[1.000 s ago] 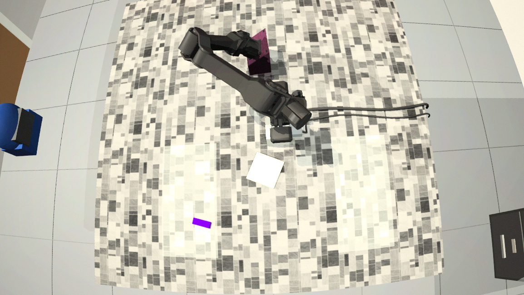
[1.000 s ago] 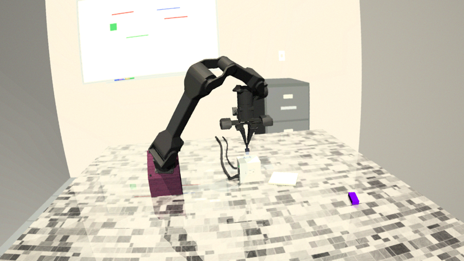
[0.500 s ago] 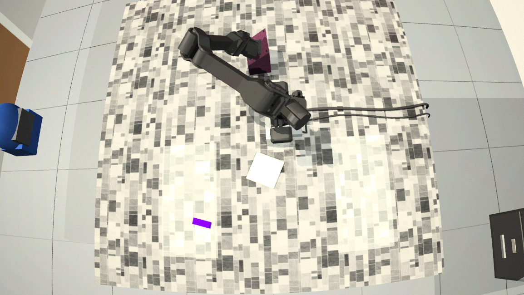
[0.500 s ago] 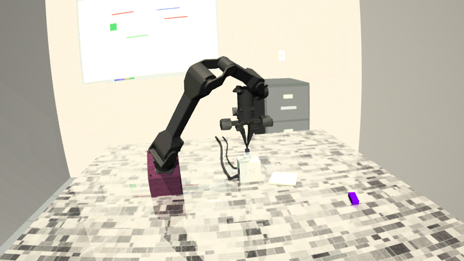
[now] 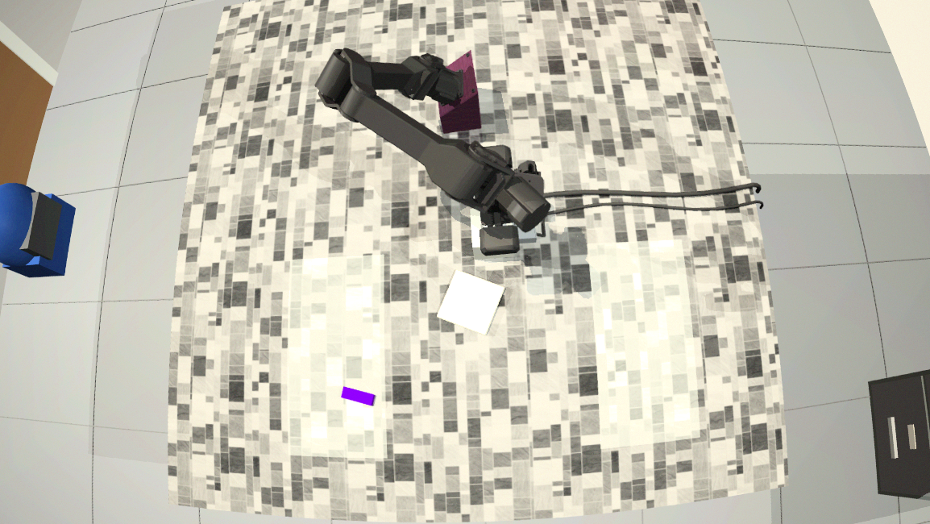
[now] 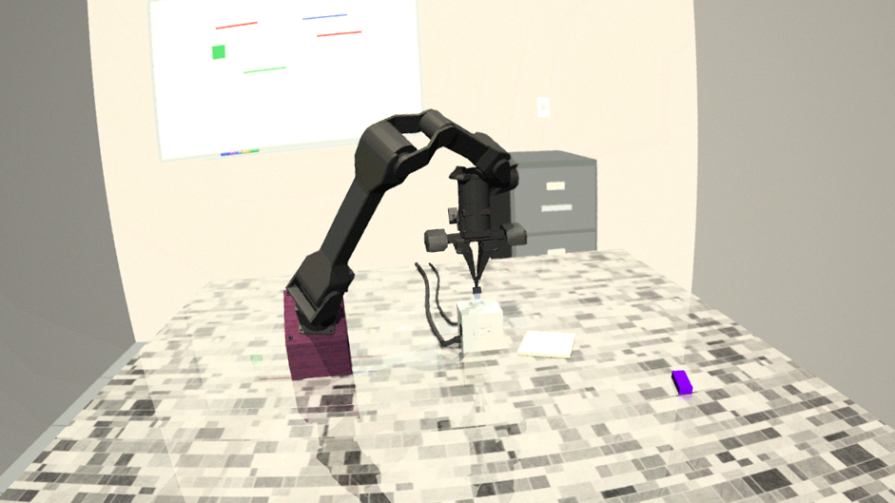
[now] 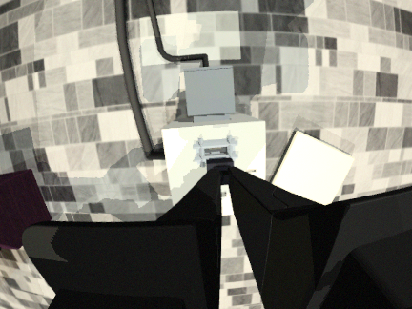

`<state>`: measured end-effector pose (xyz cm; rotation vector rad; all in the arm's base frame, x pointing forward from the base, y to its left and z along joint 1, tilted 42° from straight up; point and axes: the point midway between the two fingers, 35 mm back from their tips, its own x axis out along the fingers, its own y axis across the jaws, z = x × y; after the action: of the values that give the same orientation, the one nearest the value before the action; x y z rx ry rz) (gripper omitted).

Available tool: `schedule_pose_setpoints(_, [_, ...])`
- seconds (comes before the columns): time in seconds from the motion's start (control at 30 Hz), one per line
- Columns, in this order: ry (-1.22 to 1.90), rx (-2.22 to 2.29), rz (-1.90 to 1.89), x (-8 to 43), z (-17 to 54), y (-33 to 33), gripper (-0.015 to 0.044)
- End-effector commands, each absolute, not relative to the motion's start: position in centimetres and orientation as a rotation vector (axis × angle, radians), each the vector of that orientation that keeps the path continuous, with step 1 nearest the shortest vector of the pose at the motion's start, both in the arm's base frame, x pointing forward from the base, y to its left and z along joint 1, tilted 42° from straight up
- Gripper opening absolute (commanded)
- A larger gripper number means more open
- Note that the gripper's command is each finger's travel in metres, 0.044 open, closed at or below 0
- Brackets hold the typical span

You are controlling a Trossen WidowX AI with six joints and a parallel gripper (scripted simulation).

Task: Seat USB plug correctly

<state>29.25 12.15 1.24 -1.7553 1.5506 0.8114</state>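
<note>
Black and bent high over the patterned surface (image 5: 455,481) (image 6: 429,499) (image 7: 343,110), rises in an arm (image 5: 396,130) (image 6: 354,215) from a maroon base block (image 5: 460,123) (image 6: 319,359) (image 7: 21,207) and points the claw (image 5: 500,239) (image 6: 477,284) (image 7: 223,176) down above the white power cube (image 6: 481,329) (image 7: 248,143). Holds the dark body of the USB plug (image 6: 476,290) (image 7: 219,164) between nearly closed fingertips. Shows that dark body upright above the cube's top, with a pale part between it and the cube, so not fully seated. Cannot tell from these views which way round the plug is, nor how far its end enters the metal-rimmed socket (image 7: 216,150). Keep to the wrist view for a grey block (image 7: 210,92) at the side of the cube, with a thin dark cable (image 5: 650,205) (image 7: 159,43) running away from it. See also a thicker dark cable (image 5: 650,193) (image 6: 428,306) (image 7: 125,62) leading to the cube's side. Find a white square tile (image 5: 471,302) (image 6: 546,345) (image 7: 313,167) flat near the cube, apart from it, and a violet block (image 5: 358,395) (image 6: 682,382) well apart from both. Notice, beyond the surface, a grey cabinet (image 5: 898,435) (image 6: 556,192) and a whiteboard (image 6: 293,107) on the wall
</note>
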Motion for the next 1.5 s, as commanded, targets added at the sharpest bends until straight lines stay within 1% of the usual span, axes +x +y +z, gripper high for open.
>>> schedule_pose_setpoints(0.0, [1.547,-1.75,0.823,29.21,1.14,12.19,0.0])
schedule_pose_setpoints(1.47, [1.534,-1.74,0.838,29.31,0.67,11.93,0.0])
